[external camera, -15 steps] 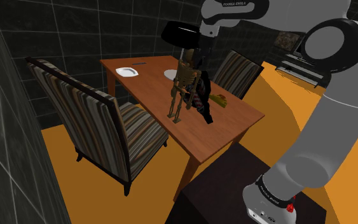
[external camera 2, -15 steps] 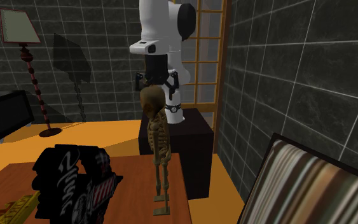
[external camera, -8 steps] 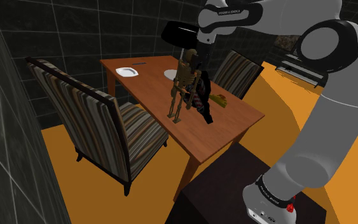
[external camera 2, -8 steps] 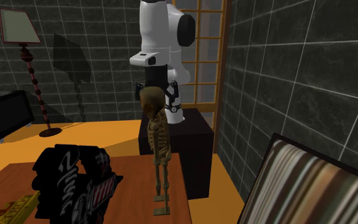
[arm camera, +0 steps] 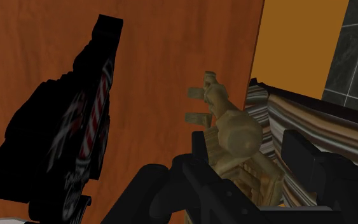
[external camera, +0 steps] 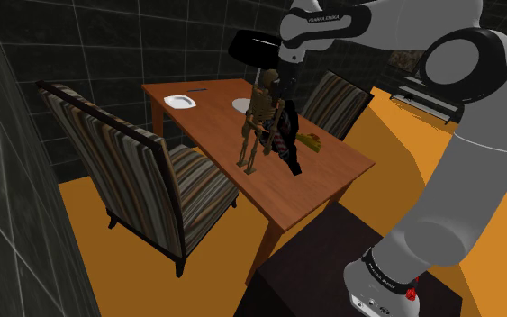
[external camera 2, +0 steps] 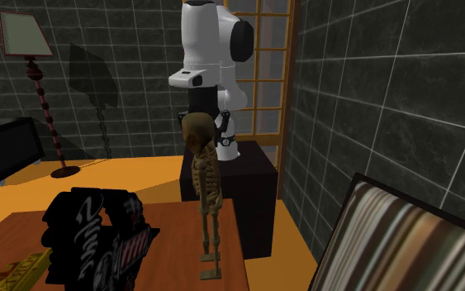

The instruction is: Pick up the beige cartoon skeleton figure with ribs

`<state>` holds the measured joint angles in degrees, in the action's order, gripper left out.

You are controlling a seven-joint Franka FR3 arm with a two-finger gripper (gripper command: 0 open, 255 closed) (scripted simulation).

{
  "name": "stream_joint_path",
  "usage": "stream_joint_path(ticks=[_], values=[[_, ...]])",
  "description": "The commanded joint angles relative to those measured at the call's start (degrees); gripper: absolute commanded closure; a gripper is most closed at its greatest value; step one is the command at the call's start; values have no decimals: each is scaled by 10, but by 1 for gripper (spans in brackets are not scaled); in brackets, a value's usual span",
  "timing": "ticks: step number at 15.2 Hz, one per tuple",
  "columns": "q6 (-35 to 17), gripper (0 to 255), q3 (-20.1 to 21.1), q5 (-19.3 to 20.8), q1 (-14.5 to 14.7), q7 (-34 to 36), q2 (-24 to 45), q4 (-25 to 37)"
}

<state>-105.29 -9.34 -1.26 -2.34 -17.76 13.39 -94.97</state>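
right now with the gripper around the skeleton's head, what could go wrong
1. The skeleton figure stands upright on small feet close to the table edge. The gripper has its fingers apart on either side of the head, so an off-centre close could tip the figure toward the striped chair.
2. The black object stands close beside the figure and might get bumped during the lift.

Black bag [external camera: 289, 153] stands just beside skeleton [external camera: 258, 124], on its shoulder-view right, with a narrow gap between them, so it's tight there. Desk [external camera: 208, 126] is bare on skeleton's other side, out to the edge. Striped chair [external camera: 139, 167] stands beyond that.
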Motion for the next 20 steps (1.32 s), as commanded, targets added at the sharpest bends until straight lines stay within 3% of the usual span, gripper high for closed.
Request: stream_joint_path(ticks=[1, 20], values=[[0, 255, 0, 0, 0, 0, 0, -1], [115, 255, -1, 1, -2, 0, -2, 112]])
